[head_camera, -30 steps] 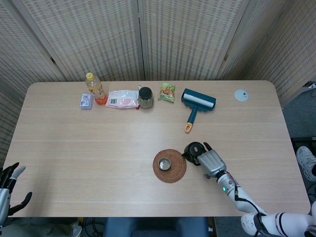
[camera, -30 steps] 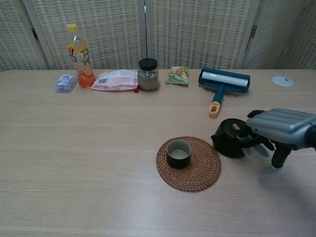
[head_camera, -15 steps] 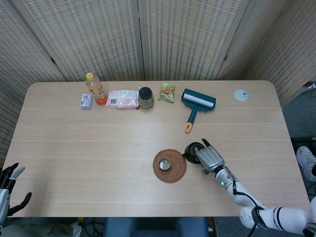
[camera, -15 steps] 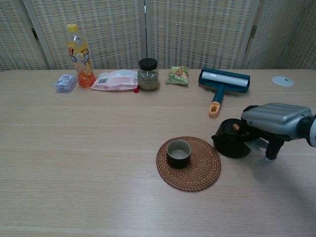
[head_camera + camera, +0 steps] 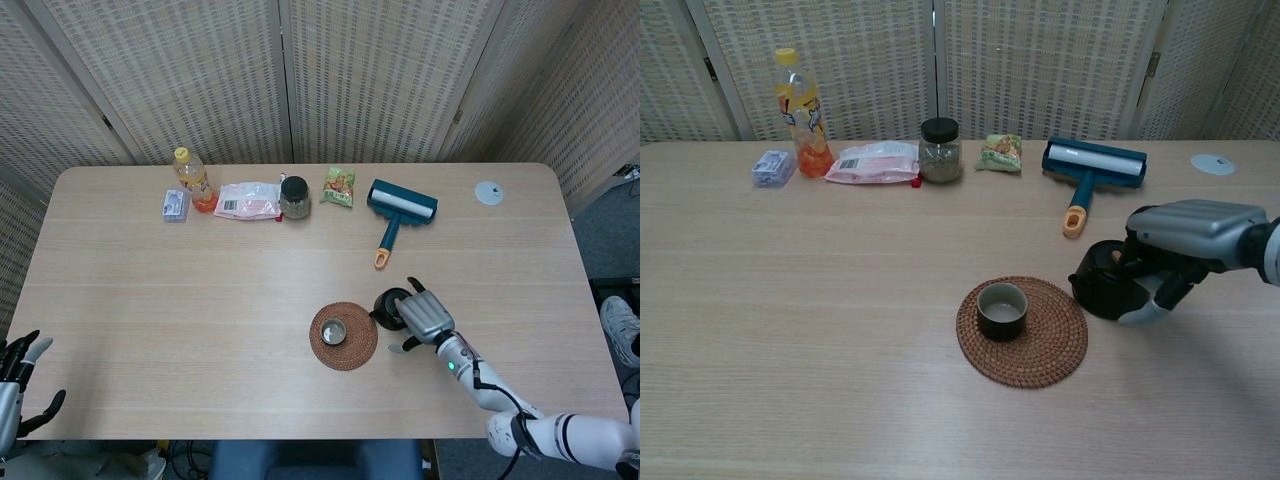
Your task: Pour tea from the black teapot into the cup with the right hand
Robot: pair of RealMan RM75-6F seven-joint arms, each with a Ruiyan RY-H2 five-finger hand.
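Toward the near right of the tabletop point(image 5: 790, 290), the black teapot point(image 5: 1102, 285) stands just beside the woven coaster point(image 5: 1022, 331) that carries the cup point(image 5: 1001, 309). The right hand point(image 5: 1180, 250) lies over the teapot's far-right side with fingers curled down around it; whether the grip is firm is hard to tell from either view. This looks like the grasping step. Next would come securing the hold, lifting, then tilting the spout over the cup. Off the near-left corner, the left hand point(image 5: 18, 372) hangs with fingers spread, holding nothing.
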